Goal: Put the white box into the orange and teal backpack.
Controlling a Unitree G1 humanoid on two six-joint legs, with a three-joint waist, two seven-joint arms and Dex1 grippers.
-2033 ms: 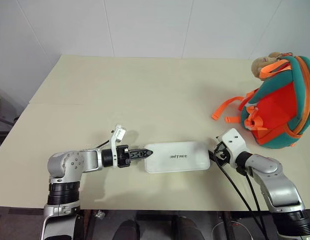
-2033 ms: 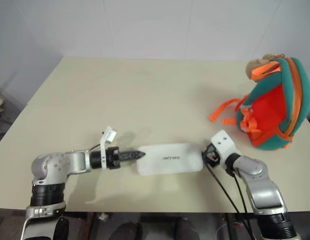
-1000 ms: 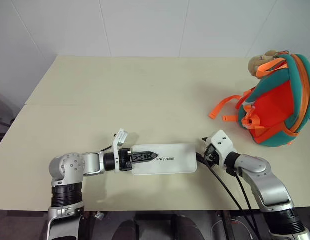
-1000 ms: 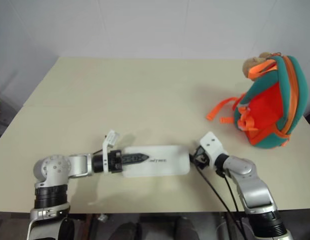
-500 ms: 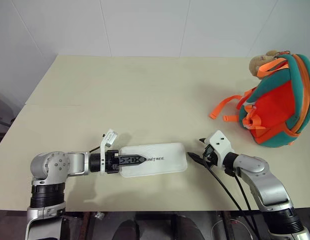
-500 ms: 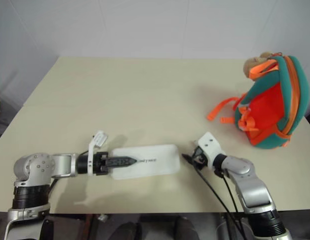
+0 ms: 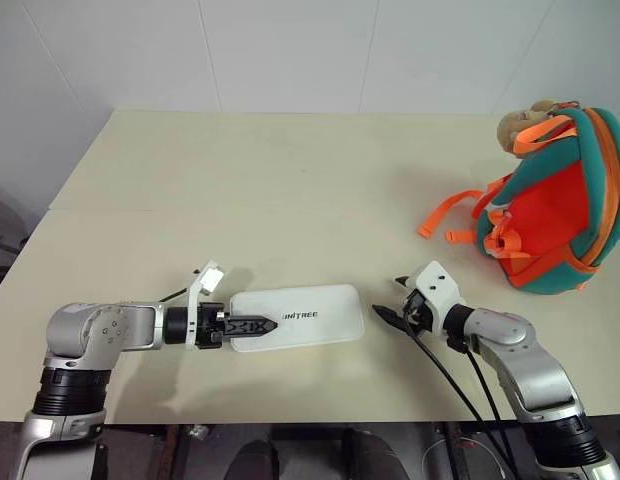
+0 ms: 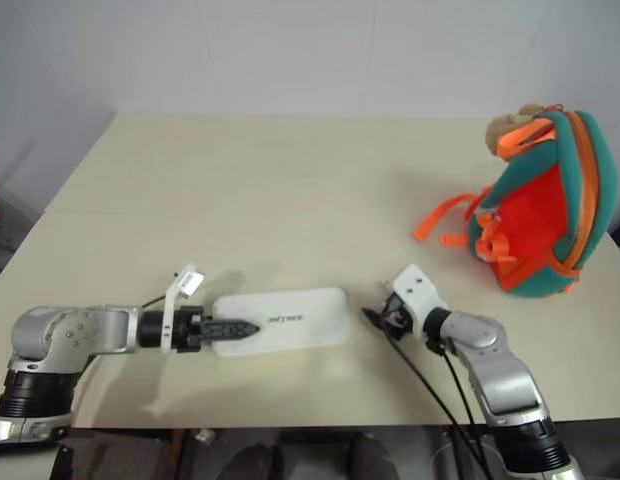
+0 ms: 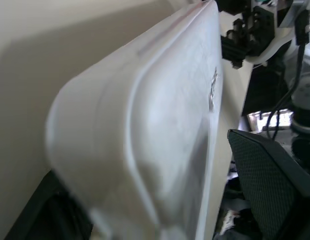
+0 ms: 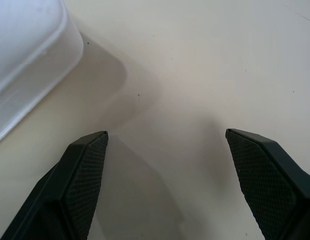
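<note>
The white box, lettered UNITREE, lies flat near the table's front edge. My left gripper is part open around its left end, one black finger lying over the lid. In the left wrist view the box sits between my fingers. My right gripper stands open a short gap to the right of the box, touching nothing; in the right wrist view a box corner shows beyond its fingertips. The orange and teal backpack stands upright at the far right.
A tan plush charm hangs at the backpack's top and orange straps trail left of it on the table. Black cables run down from my right wrist over the table's front edge.
My left gripper has drawn the box to the left, opening a gap between the box's right end and my right gripper. The right gripper has moved a little to the left.
</note>
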